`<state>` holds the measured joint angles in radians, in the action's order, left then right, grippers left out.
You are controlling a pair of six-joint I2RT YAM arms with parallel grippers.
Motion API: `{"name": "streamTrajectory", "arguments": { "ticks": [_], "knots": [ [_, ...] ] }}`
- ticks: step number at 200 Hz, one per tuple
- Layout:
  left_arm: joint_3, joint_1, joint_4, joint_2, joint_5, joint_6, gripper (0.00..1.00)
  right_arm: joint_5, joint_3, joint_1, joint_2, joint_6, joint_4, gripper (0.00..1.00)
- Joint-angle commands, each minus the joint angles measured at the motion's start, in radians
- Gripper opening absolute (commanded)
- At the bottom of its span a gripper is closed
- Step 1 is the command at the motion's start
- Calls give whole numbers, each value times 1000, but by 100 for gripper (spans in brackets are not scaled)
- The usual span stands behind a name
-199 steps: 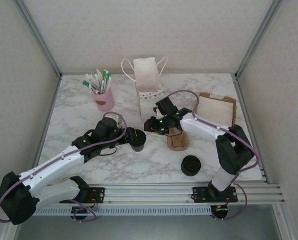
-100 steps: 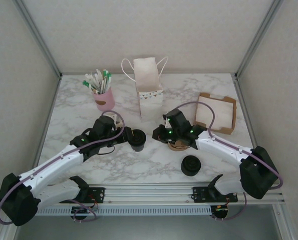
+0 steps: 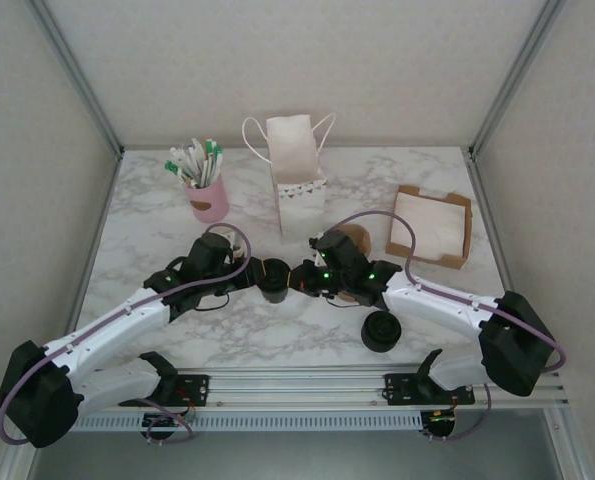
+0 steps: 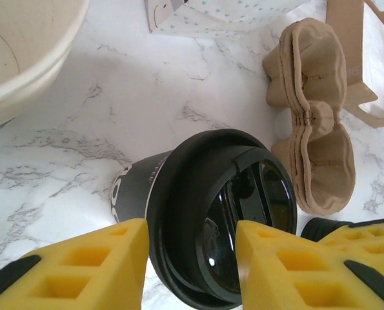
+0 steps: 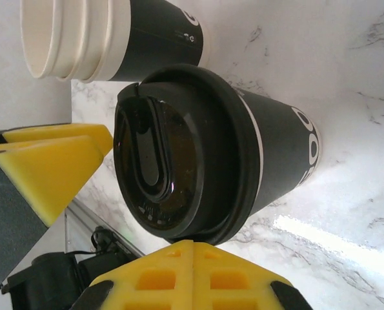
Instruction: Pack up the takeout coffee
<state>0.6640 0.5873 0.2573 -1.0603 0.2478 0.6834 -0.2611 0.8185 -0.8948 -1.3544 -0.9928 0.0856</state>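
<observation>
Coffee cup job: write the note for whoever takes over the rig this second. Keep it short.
Left hand: open, poised over the lidded coffee cup, not gripping it as far as I can tell.
Right hand: shut, empty, tips right beside the rim of the lid.
Things: the cup stands upright on the table between both hands. The cup tray lies just beyond it. The paper bag stands upright at the back.
Done: the lid is on.
Left: grip the cup and pack it. It is in neither tray nor bag yet.
</observation>
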Motion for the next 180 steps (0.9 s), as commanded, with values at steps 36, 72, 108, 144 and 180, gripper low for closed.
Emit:
{"name": "streamTrajectory", "arguments": {
  "ticks": [36, 72, 108, 144, 180],
  "knots": [
    [-23, -9, -8, 15, 17, -13, 40, 37, -34, -9, -12, -70, -93, 0],
    [-28, -9, -11, 19, 18, -15, 40, 39, -42, -8, -16, -82, -101, 0],
    [-37, -9, -15, 25, 21, -15, 40, 37, -48, -9, -25, -88, -111, 0],
    [-41, -9, -17, 25, 21, -15, 40, 33, -42, -9, -44, -89, -115, 0],
    [-48, -9, -21, 23, 22, -18, 40, 34, -39, -10, -61, -90, -122, 0]
  ]
}}
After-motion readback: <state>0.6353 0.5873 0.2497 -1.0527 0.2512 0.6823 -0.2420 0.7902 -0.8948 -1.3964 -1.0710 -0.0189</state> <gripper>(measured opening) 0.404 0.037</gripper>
